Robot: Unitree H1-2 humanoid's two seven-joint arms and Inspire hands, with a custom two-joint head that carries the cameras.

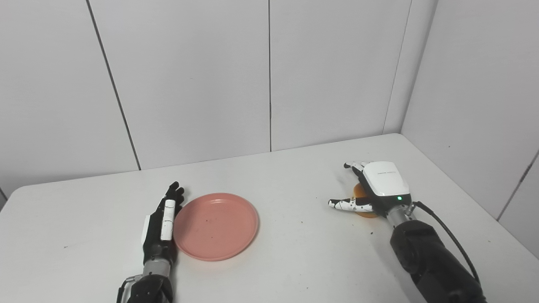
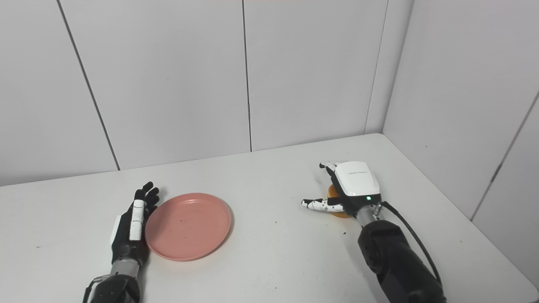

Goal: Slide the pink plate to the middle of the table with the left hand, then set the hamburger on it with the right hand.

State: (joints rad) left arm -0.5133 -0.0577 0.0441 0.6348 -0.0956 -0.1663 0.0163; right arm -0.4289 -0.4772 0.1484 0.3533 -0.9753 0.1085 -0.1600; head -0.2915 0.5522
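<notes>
Pink plate (image 1: 215, 226): round, flat, upright, no long axis; empty, speckled.
Left hand (image 1: 162, 225): fingers straight, apart, at plate's 9 o'clock edge.
Right hand (image 1: 374, 187): spread over hamburger (image 1: 362, 198), grip unclear.

Left robot hand (image 1: 162, 223) flat against pink plate (image 1: 216, 226); right robot hand (image 1: 372, 187) spread over hamburger (image 1: 362, 201).

The white table (image 1: 294, 176) fills the lower part of the room, its top plain and matte, with rounded corners at the far left and far right. A few tiny dark specks (image 1: 301, 220) lie scattered on it, right of the middle and toward the near side. Behind it stands a wall of pale grey panels (image 1: 189, 75) split by thin vertical seams, and a similar panelled wall (image 1: 476, 105) closes off the right side.
</notes>
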